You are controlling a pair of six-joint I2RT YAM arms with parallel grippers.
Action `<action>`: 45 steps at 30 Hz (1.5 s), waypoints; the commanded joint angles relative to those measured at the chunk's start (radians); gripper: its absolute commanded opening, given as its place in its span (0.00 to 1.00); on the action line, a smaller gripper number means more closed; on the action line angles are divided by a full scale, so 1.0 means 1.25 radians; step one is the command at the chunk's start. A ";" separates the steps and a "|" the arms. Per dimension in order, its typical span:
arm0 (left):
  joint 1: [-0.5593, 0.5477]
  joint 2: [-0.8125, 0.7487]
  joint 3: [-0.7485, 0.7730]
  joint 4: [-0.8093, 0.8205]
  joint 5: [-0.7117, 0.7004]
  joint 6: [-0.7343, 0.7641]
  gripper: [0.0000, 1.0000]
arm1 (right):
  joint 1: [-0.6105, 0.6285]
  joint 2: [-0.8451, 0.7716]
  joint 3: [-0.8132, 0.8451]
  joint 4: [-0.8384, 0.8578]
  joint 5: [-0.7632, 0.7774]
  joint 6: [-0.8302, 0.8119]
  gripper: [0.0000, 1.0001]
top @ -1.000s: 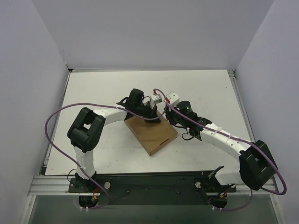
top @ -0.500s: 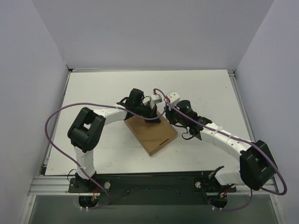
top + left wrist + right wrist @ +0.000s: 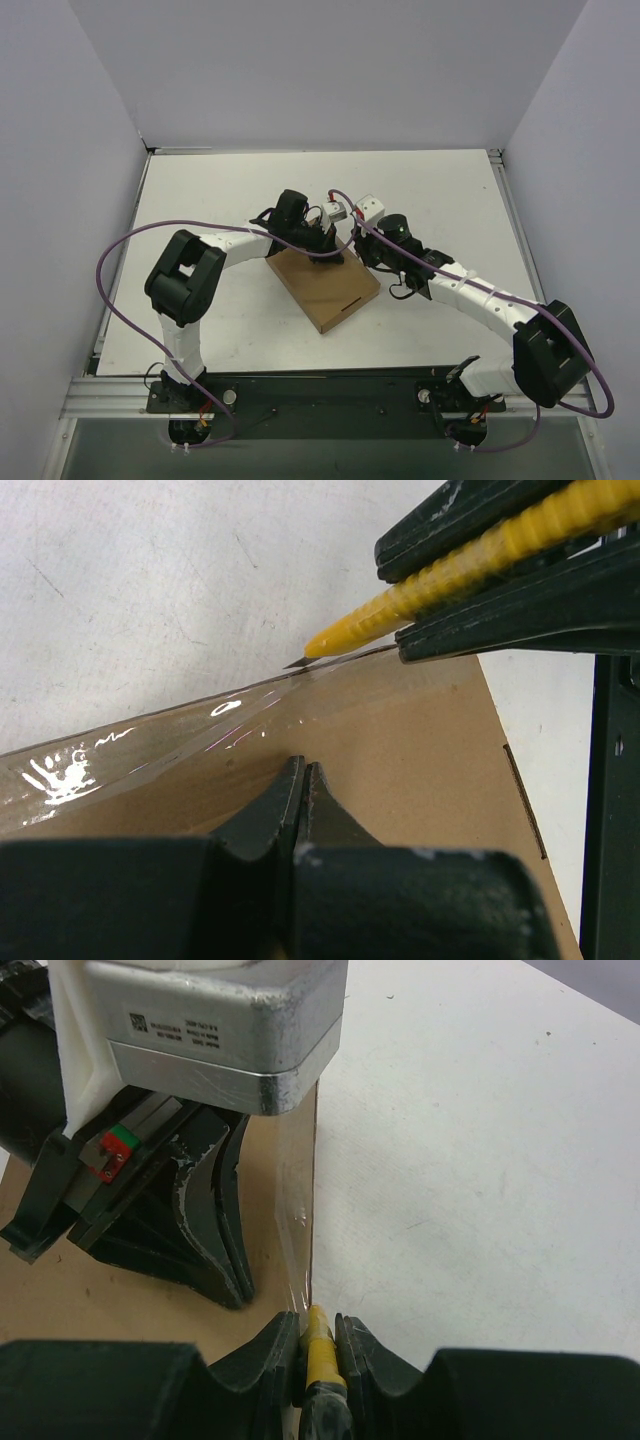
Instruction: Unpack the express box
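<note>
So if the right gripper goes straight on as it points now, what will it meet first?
Probably the clear tape along the express box edge: the yellow knife in the right gripper points along it. The left gripper seems just beside that line.

The express box is sitting centrally on the bench, left fingers resting on top, right fingers holding the knife against its far edge.

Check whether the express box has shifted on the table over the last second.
No. The express box keeps the same spot and angle on the table; the right tool holds the yellow knife at its taped seam.
</note>
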 commanded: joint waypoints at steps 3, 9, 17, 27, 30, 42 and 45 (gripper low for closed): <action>0.003 0.034 -0.001 -0.062 -0.022 0.020 0.00 | 0.003 0.009 0.017 0.003 -0.003 -0.005 0.00; 0.003 0.038 -0.001 -0.061 -0.021 0.020 0.00 | 0.003 0.009 0.023 -0.012 -0.002 0.004 0.00; 0.005 0.040 0.004 -0.058 -0.021 0.018 0.00 | 0.003 0.022 0.056 -0.066 0.008 0.027 0.00; 0.012 0.043 0.012 -0.057 -0.018 0.018 0.00 | 0.004 -0.013 0.115 -0.280 0.008 0.054 0.00; 0.013 0.045 0.014 -0.055 -0.018 0.018 0.00 | 0.003 -0.037 0.122 -0.303 0.031 0.043 0.00; 0.010 0.037 0.001 -0.060 -0.017 0.021 0.00 | 0.008 -0.043 0.106 -0.167 0.033 0.036 0.00; 0.010 0.035 0.004 -0.063 -0.019 0.022 0.00 | 0.008 -0.032 0.101 -0.148 0.032 0.028 0.00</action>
